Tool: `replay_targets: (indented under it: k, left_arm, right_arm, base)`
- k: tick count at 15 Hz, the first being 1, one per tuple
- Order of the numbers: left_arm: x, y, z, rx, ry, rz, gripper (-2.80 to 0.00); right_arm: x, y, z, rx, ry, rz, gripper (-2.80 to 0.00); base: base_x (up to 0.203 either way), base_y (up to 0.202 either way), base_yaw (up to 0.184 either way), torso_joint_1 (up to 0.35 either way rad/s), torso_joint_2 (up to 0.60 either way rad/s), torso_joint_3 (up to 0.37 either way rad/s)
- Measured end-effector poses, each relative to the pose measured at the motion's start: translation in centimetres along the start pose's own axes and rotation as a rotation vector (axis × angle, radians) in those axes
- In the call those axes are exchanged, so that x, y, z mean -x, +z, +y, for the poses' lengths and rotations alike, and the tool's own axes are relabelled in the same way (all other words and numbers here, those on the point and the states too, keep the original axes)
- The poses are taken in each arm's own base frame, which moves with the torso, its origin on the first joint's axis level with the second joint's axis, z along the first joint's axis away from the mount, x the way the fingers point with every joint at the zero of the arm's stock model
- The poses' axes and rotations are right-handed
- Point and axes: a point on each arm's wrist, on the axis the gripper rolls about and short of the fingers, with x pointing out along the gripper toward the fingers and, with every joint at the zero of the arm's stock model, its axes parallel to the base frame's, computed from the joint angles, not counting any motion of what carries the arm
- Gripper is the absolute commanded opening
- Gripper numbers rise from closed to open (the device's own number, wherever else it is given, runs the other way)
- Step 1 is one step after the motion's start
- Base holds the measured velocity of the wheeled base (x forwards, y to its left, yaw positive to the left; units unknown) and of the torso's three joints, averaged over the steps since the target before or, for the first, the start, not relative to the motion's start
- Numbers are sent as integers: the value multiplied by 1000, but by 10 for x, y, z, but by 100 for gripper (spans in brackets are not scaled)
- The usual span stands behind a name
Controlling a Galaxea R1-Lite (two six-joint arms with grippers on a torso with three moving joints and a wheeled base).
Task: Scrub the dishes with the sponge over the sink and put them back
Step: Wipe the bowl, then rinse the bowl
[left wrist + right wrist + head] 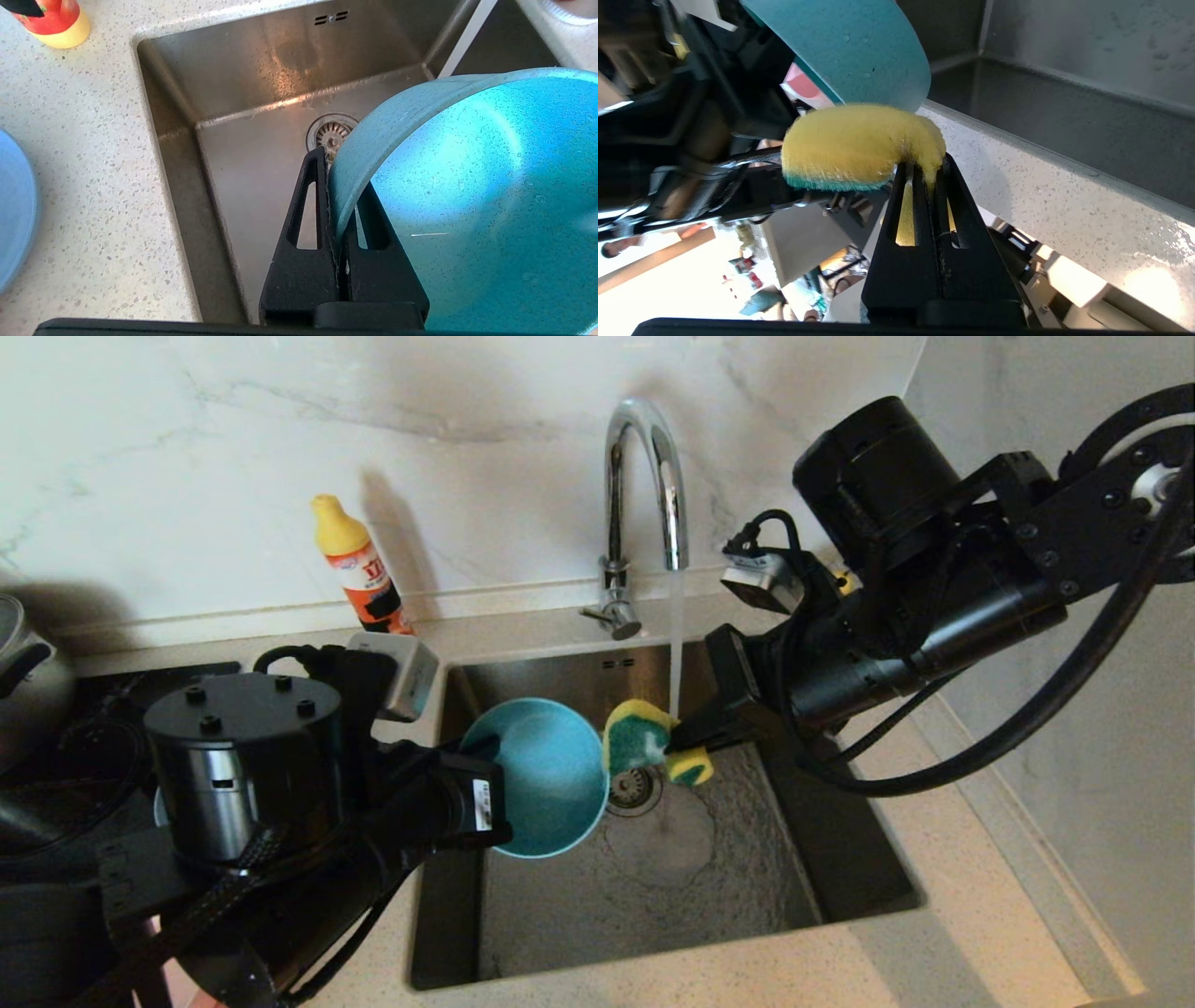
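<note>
A teal bowl [546,775] hangs tilted on its side over the left half of the steel sink [709,896], its hollow facing up toward the head camera. My left gripper [478,758] is shut on the bowl's rim; in the left wrist view one finger lies outside the rim and one inside the bowl [467,186], with the gripper [334,172] above the sink floor [261,163]. My right gripper [681,739] is shut on the yellow sponge [644,737] with its green face, just right of the bowl's rim. In the right wrist view the sponge [850,144] bulges past the gripper [927,163], just below the bowl [859,46].
Water runs from the chrome faucet [644,476] down past the sponge to the sink floor beside the drain strainer [633,789]. An orange detergent bottle [359,569] stands on the counter behind the sink. A steel pot [28,681] sits far left. A blue plate [14,210] lies on the counter.
</note>
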Motion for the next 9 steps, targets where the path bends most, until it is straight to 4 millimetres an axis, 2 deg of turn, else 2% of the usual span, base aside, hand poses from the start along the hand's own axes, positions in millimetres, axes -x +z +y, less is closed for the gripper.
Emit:
replay_targets:
  k: [2, 5, 9]
  left_arm:
    - [-1, 1, -1, 4, -2, -5, -280]
    - [-8, 1, -5, 17, -8, 0, -280]
    - [-35, 0, -18, 47, -9, 27, -280]
  right_arm:
    - [13, -2, 1, -6, 8, -10, -280]
    - [43, -12, 4, -10, 32, -18, -280]
    - [91, -32, 4, -12, 50, -84, -280]
  base:
    - [0, 0, 0, 0, 0, 0]
    - [0, 0, 0, 0, 0, 0]
    - [0, 0, 0, 0, 0, 0]
